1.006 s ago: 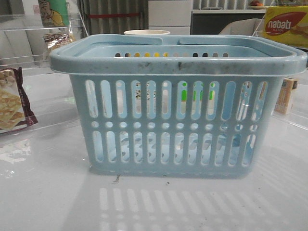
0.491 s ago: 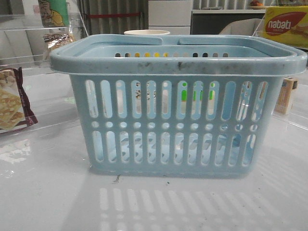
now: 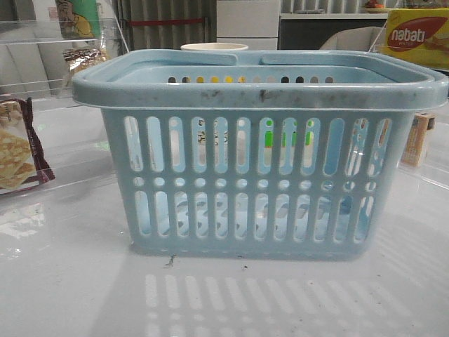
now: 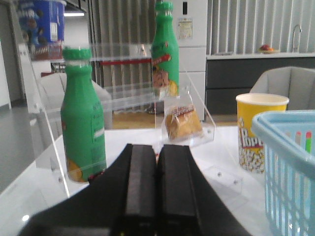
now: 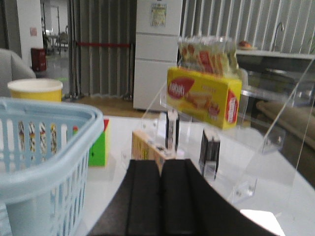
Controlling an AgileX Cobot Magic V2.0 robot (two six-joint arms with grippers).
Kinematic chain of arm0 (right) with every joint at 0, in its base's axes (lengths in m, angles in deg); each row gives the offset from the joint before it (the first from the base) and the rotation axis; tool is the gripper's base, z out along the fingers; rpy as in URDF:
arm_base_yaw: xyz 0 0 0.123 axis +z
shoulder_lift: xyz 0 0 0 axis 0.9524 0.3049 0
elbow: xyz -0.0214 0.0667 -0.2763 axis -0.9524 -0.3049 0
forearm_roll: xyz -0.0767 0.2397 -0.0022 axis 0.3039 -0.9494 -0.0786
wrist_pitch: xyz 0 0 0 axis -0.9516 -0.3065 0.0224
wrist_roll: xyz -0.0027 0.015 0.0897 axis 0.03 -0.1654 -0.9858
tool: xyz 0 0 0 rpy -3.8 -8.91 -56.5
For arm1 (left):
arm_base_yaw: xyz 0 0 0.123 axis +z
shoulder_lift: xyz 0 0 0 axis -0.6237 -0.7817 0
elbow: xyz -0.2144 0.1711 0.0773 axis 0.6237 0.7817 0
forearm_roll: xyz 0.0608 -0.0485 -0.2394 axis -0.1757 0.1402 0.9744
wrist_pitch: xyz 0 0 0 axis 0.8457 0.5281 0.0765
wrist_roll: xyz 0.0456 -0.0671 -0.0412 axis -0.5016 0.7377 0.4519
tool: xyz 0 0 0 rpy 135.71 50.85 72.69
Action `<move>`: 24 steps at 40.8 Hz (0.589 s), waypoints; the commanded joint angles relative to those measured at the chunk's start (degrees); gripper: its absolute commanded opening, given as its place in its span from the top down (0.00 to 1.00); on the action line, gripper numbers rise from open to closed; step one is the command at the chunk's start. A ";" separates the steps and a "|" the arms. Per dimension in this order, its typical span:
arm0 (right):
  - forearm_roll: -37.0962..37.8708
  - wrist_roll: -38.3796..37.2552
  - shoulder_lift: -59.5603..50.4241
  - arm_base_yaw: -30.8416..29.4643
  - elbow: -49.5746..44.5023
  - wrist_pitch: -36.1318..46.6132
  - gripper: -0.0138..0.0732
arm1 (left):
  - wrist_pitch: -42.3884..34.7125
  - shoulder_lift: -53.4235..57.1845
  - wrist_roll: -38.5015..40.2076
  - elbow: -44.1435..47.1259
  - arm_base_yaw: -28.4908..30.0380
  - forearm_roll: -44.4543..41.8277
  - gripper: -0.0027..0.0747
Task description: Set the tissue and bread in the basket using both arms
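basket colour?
Light blue basket, scuffed dark along the rim; clearest in the front view.

We see a white cabinet [image 5: 157,54] beside vertical blinds [image 5: 98,46], with a grey armchair [image 4: 288,88] nearby.

We see the basket [image 3: 256,151] upright at the table's middle, light blue, its sides pierced with vertical slots and round holes, its wide rim scuffed dark, both handles folded down; the bread [image 4: 183,123], golden-yellow in clear wrap, sits in a clear rack; we take a small dark upright pack [image 5: 209,147] for the tissue.
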 commanded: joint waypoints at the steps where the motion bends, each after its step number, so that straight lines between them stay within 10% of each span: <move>1: -0.17 0.24 -0.26 0.02 8.22 1.09 0.78 | -1.92 0.78 0.52 -7.51 -0.41 0.54 0.85; 24: -0.17 0.24 20.18 0.02 34.72 -24.72 0.78 | 25.59 -18.60 0.52 -39.62 -0.41 4.31 0.85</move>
